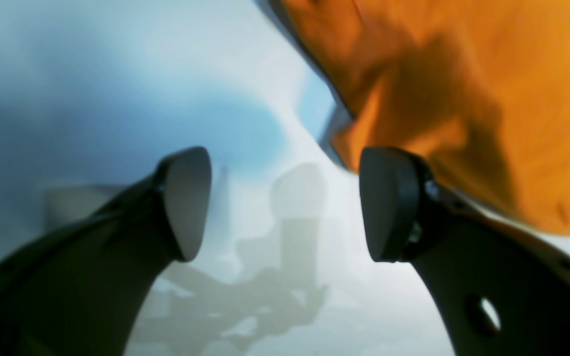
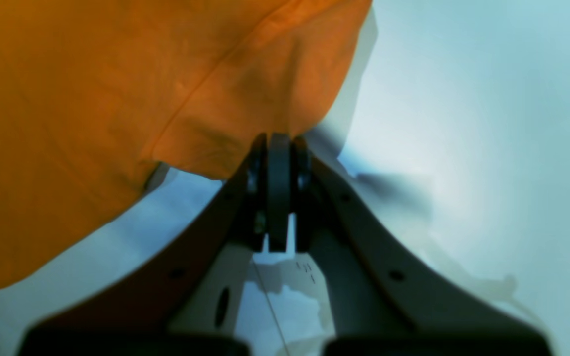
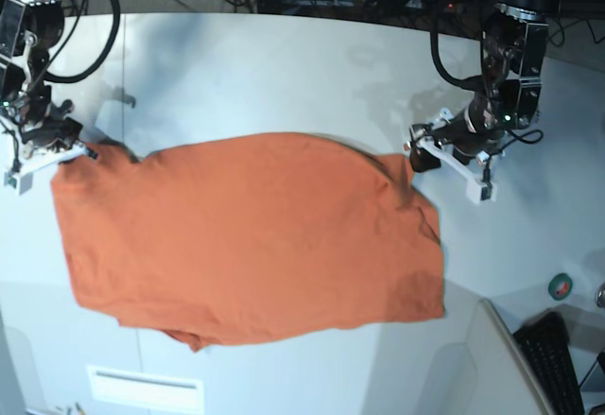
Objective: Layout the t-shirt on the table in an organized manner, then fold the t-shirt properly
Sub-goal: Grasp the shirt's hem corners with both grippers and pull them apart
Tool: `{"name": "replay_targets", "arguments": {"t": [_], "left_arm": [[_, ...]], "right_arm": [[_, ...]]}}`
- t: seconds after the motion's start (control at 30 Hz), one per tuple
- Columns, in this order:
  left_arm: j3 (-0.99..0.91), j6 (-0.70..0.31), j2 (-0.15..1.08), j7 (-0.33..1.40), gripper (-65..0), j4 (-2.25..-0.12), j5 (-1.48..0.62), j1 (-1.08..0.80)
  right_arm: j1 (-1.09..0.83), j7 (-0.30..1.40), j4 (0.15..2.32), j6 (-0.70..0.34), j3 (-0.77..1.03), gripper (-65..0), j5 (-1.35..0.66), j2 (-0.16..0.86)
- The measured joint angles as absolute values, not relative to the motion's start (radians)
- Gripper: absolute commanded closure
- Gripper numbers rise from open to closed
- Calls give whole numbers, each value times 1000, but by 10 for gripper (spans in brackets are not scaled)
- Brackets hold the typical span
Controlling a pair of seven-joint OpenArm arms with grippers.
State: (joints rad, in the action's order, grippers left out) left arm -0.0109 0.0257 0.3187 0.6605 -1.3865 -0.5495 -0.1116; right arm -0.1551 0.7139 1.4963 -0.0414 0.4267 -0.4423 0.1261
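Your plain bright orange cloth t-shirt [image 3: 250,240] lies spread on the large off-white smooth table [image 3: 284,75], its long axis running side to side across the base view, from one arm to the other. It is mostly flat, with a rumpled lower edge and a bunched corner at each upper end.

Your right gripper [image 2: 277,148] sits at the shirt's upper corner on the base view's left side. In its wrist view the jaws are pressed together with the orange edge meeting their tips, so you appear to have that corner pinched, though the cloth between the pads is not plainly visible.

Your left gripper [image 1: 285,202] is at the shirt's opposite upper corner, on the base view's right side. Its jaws stand apart with nothing between them. From that claw the shirt lies just beside and ahead of one fingertip [image 1: 389,202], which looks close to touching the fabric edge; the other fingertip is over bare table.

The coming move turns on that offset, in my judgement: you need to shift the left claw toward the shirt so the corner falls between the jaws before closing.

No brand, label or readable writing shows on the shirt or table in any view.
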Motion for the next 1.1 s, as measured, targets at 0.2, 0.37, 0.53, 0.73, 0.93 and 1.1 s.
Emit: {"name": "replay_targets", "arguments": {"t": [0.2, 0.37, 0.53, 0.73, 0.93, 1.1], "left_arm": [[-12, 29, 321, 596, -383, -1301, -544, -63], [51, 29, 321, 578, -369, -1299, -546, -49], [101, 25, 308, 576, -374, -1272, -551, -23], [100, 28, 283, 568, -364, -1225, -545, 3], [99, 26, 277, 565, -257, -1231, -546, -8], [88, 25, 278, 559, -128, -1248, -549, -46]], "right_arm": [[-148, 714, 1496, -41, 427, 0, -443, 126], [-137, 714, 1494, -41, 428, 0, -442, 126], [-136, 714, 1492, -41, 428, 0, -442, 127], [-137, 714, 1492, -41, 428, 0, -441, 126], [-136, 714, 1492, -41, 427, 0, -442, 126], [-128, 717, 1492, -41, 428, 0, -445, 126]]}}
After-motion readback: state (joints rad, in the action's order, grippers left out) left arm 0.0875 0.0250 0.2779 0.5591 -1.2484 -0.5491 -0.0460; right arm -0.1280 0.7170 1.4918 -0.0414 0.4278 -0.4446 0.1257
